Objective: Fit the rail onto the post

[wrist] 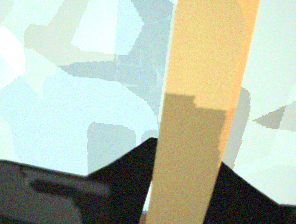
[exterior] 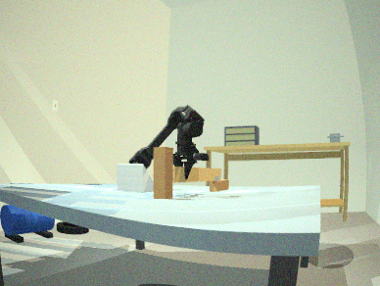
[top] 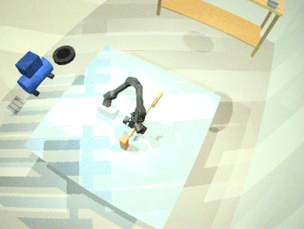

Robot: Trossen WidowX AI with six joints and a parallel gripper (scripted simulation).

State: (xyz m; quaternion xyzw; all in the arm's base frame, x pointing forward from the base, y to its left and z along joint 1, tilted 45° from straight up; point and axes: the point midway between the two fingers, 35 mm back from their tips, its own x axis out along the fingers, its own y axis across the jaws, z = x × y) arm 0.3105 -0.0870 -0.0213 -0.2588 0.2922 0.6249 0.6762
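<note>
The wooden rail (top: 132,132) (exterior: 205,174) (wrist: 202,70) looks about level in the exterior view, raised off the table. Its far end is at the bracket of the low footboard block (top: 159,95) (exterior: 218,185). The short post (top: 124,142) (exterior: 163,172) stands upright at the rail's near end. My gripper (exterior: 187,175) (wrist: 174,148) is shut on the rail, near the post, one finger on each side. The pegs and the holes are hidden, and I cannot tell whether the rail's end touches the post.
A white block (top: 108,111) (exterior: 130,176) stands by the arm's base, left of the rail. The arm arches above the table (top: 157,188) (exterior: 245,213). Beyond the table are a wooden workbench (top: 211,19) (exterior: 279,148), a blue machine (top: 35,76) and a black tyre (top: 63,55).
</note>
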